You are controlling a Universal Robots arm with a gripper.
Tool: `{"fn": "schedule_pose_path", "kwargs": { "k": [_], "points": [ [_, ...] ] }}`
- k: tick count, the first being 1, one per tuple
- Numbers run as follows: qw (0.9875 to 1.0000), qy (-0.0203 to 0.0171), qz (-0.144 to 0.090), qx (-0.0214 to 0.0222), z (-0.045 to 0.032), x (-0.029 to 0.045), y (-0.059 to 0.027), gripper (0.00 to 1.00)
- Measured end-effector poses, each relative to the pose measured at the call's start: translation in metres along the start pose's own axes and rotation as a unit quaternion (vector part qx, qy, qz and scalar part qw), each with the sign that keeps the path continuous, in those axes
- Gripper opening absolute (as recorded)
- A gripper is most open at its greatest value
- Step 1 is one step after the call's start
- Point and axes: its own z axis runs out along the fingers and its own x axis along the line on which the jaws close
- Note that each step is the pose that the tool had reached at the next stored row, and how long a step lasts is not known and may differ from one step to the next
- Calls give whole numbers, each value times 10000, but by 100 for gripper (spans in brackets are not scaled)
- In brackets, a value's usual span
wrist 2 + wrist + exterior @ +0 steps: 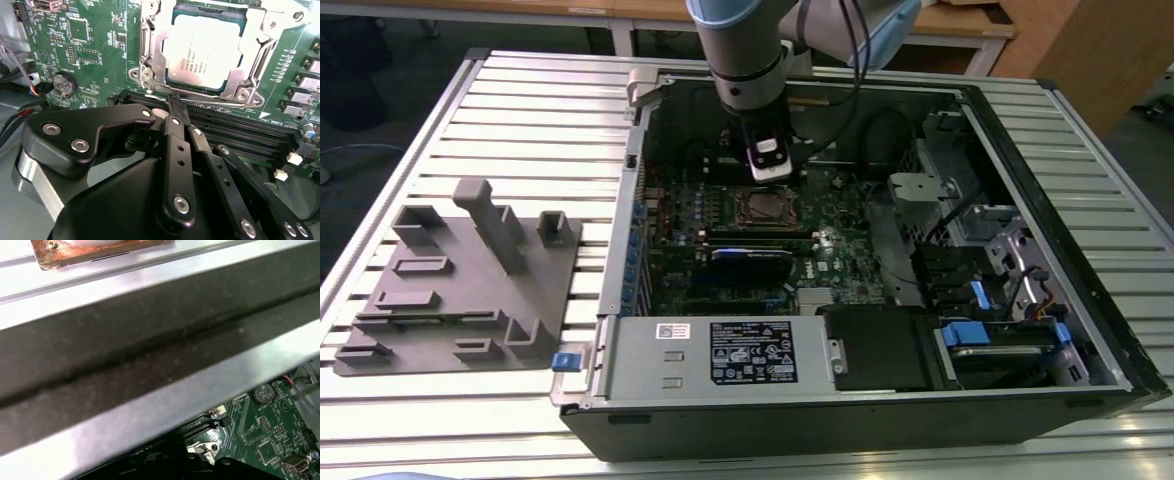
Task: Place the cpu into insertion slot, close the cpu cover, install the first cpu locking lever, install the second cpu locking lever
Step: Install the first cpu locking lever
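Exterior view: at the left of the frame a grey moulded fixture point(460, 290) lies flat on the slatted metal table point(520, 110). To its right the open computer case point(881, 250) lies on its side, its long axis running left to right across the frame, with the green motherboard point(720, 240) in its left half. The arm point(744, 50) comes down from the upper centre, and its gripper point(770, 172) hangs just above the board, just beyond the insertion slot point(761, 207).

In the second wrist view, a round coin cell point(62, 83) sits on the board at the left. Towards the upper centre the cpu point(200, 50) lies flat in the insertion slot point(145, 50), its pale metal top facing up and its printed lines running up the frame. The cpu cover point(257, 45) lies down around it, the chip showing through the window cut-out. Whether the locking levers are latched cannot be told. Below the socket, long black memory slots point(240, 131) run from the centre down to the right. The gripper point(176, 105) fills the lower frame; its black fingers point(175, 131) are pressed together, their tips at the edge of the socket nearest the slots, with nothing seen between them.

In the first wrist view, the case wall point(150, 355) crosses the frame as a dark band, with a corner of the board at the lower right.
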Motion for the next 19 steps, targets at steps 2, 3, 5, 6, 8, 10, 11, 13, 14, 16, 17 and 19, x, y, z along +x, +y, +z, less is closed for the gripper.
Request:
{"fn": "schedule_pose_path", "kwargs": {
  "k": [2,3,5,6,8,10,11,13,14,16,17,19],
  "points": [
    [10000,-1,-1,0,1,3,-2,11],
    [10000,-3,-1,-1,2,5,-3,11],
    [10000,-7,-1,-1,5,10,1,11],
    [10000,-8,-1,-2,7,13,5,11],
    [10000,-10,-2,-4,9,16,9,11],
    [10000,-11,-3,-5,12,17,10,11],
    [10000,-12,-2,-5,13,18,11,11],
    [10000,-14,-3,-5,16,20,13,11],
    [10000,-16,-4,-5,18,21,13,11],
    [10000,-20,-5,-7,20,21,14,11],
    [10000,-21,-7,-8,21,21,14,11],
    [10000,-24,-9,-9,22,22,14,11]
  ]
}}
